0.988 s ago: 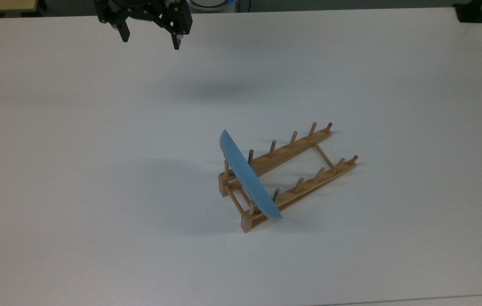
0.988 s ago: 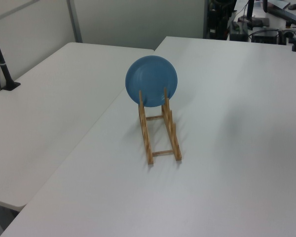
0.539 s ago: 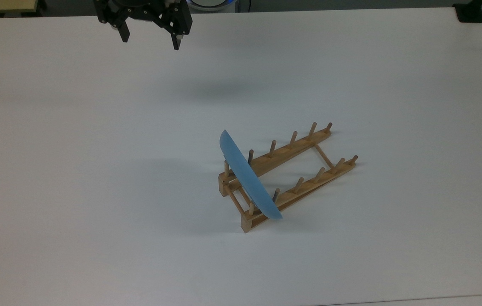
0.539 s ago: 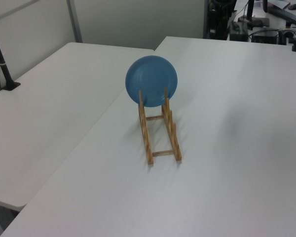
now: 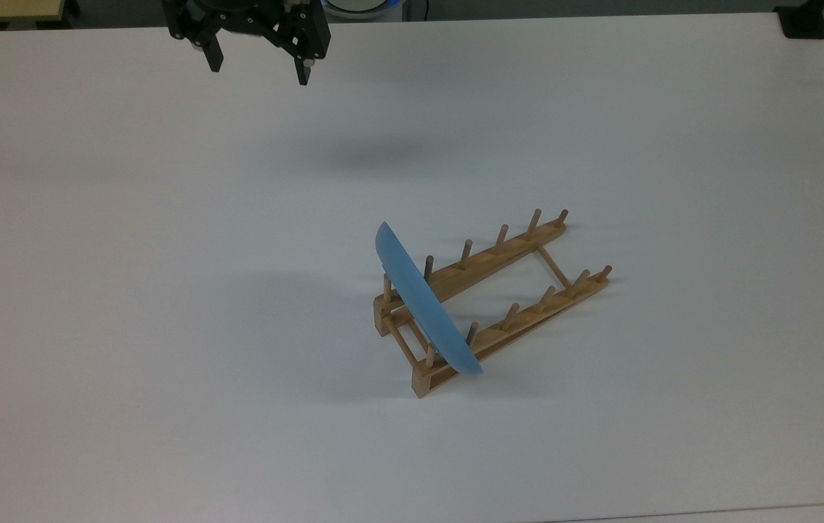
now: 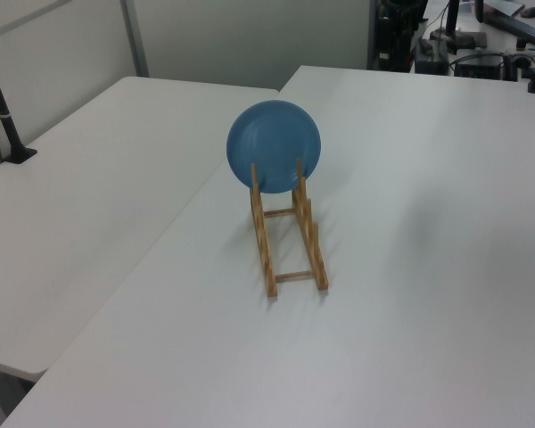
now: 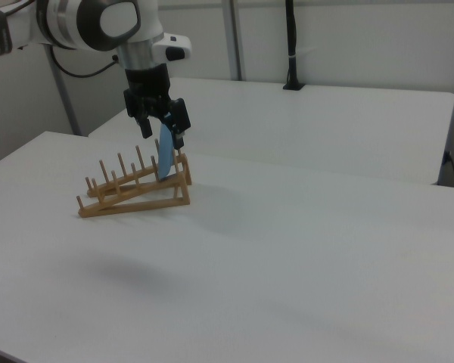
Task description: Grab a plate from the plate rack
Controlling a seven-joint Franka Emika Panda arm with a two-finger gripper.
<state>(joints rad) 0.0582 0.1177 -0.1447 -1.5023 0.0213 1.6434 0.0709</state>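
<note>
While the white surface (image 5: 165,290) lies bare around it, the light-brown wooden plate rack (image 5: 492,305) holds the round light-blue plastic plate (image 5: 423,301) upright between its end pegs. Well apart, the black two-finger gripper (image 5: 258,67) hangs wide open, empty, pointing down from the white arm (image 7: 91,19).
</note>
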